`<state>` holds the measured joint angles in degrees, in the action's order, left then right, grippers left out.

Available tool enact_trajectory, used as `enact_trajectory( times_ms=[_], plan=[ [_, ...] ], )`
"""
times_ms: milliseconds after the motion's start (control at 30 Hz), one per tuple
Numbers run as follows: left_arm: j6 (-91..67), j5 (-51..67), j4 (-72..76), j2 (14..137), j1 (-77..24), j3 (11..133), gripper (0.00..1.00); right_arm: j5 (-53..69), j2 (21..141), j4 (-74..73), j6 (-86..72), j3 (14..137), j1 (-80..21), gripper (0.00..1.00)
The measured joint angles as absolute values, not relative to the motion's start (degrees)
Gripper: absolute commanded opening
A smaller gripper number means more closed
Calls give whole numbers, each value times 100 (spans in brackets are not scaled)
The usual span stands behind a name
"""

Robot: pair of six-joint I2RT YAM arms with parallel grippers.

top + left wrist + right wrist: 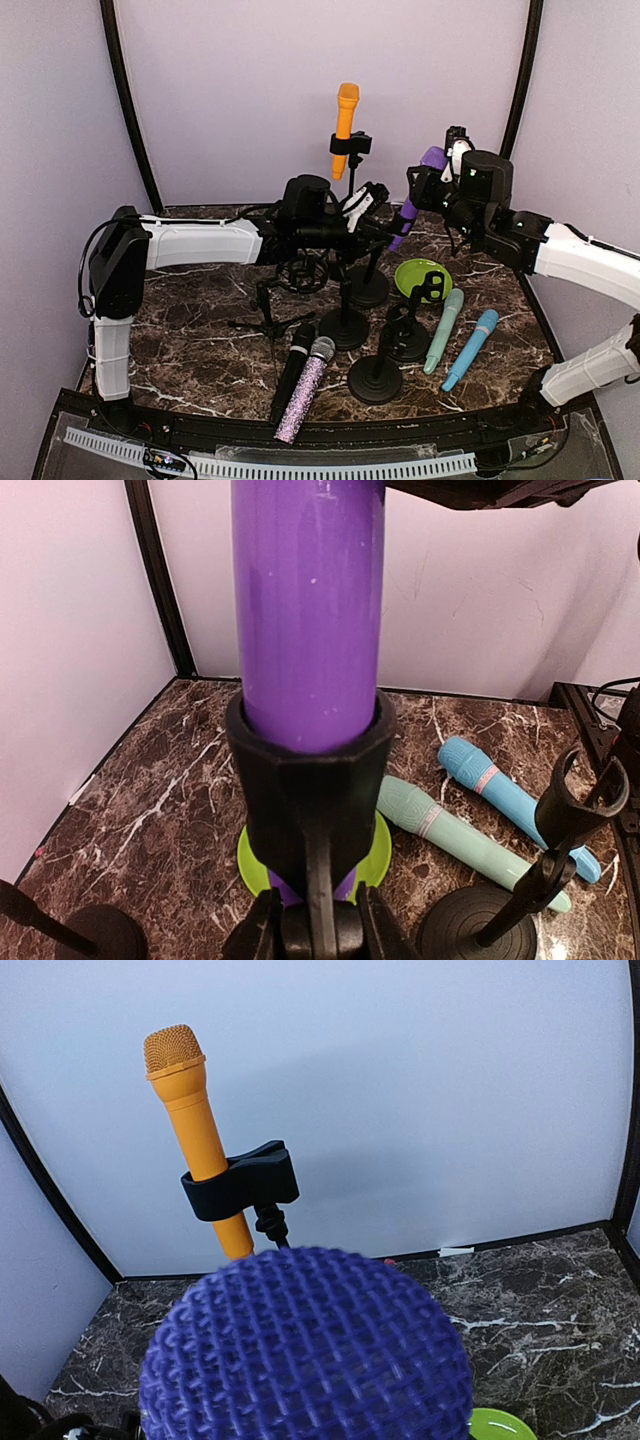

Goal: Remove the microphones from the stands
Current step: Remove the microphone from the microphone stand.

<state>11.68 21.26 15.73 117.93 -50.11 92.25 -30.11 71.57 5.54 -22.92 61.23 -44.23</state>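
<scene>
The purple microphone point(408, 212) leans in the black clip point(310, 780) of a stand point(368, 287) at mid-table. In the left wrist view its barrel point(308, 600) fills the clip, and my left gripper point(318, 920) is shut on the stand's neck just under the clip. From above, my left gripper point(372, 222) sits at the microphone's lower end. My right gripper point(432, 182) is closed round the upper part, below the head. The mesh head point(305, 1350) fills the bottom of the right wrist view and hides that gripper's fingers.
An orange microphone point(346, 115) stands clipped in a tall stand at the back. A lime green bowl point(422, 275), mint point(443, 330) and blue point(471, 348) microphones lie right. Black point(292, 368) and glittery point(305, 385) microphones lie in front, among empty stands point(375, 380).
</scene>
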Motion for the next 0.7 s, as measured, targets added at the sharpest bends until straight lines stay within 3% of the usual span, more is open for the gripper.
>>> enact_trajectory(
  times_ms=[300, 700],
  plan=[
    [1208, 2012, 1588, 11793, -5009, 9220, 0, -3155, 7255, 644, -2285, 6191, -4453, 12],
    [1284, 2032, 1557, 11793, -5004, 9220, 0, -2165, 7096, 775, -1269, 6125, -4405, 12]
  ],
)
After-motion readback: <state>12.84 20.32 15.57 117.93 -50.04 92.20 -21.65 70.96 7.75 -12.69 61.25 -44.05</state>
